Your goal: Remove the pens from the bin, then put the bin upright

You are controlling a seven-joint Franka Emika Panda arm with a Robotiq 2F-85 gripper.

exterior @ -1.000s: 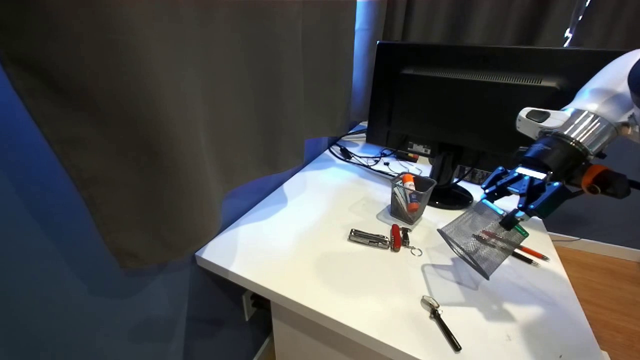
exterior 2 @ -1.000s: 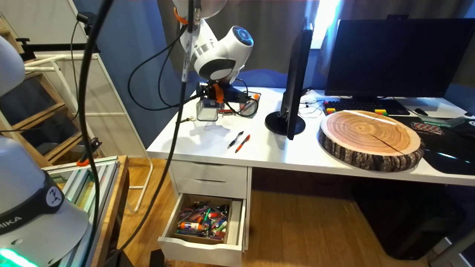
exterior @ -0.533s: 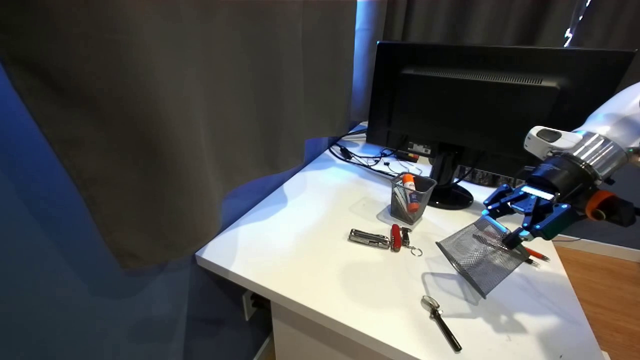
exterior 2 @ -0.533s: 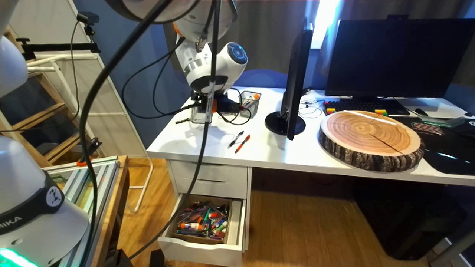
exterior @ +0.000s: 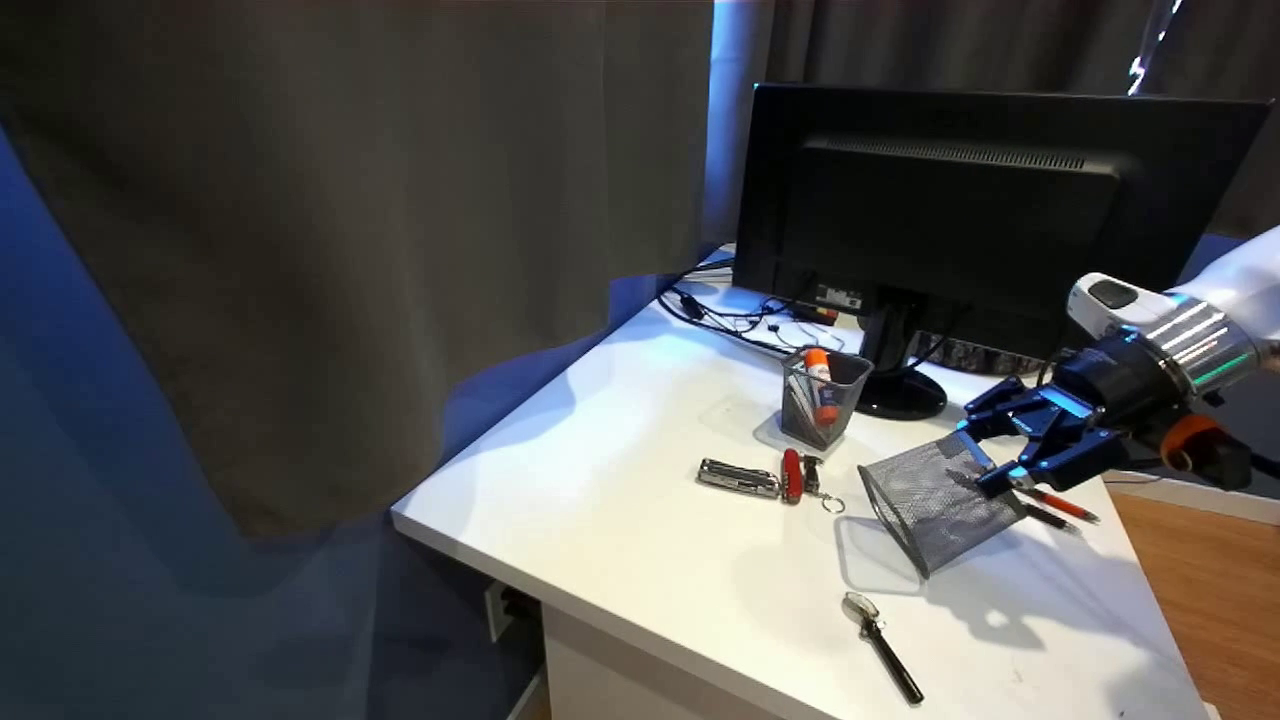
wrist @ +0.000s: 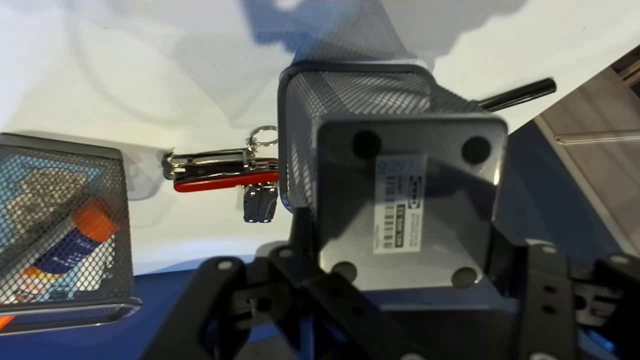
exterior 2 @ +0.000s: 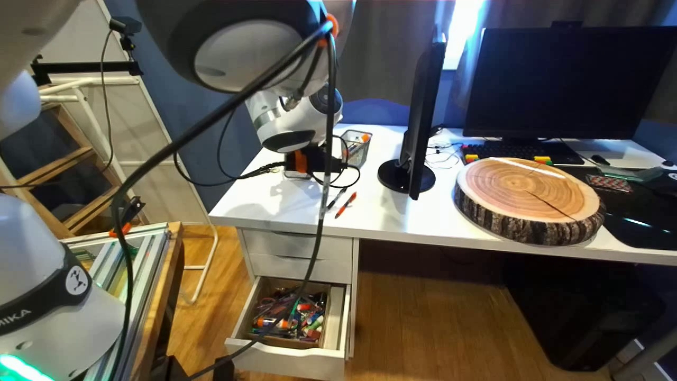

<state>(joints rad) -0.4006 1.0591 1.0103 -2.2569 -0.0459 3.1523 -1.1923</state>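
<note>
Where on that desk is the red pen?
In an exterior view, the red pen lies on the desk near its front edge, right of the black pen.

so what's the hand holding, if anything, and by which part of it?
The dark grey wire-mesh pen holder: the hand grips it across two opposite sides, right by its base.
</note>
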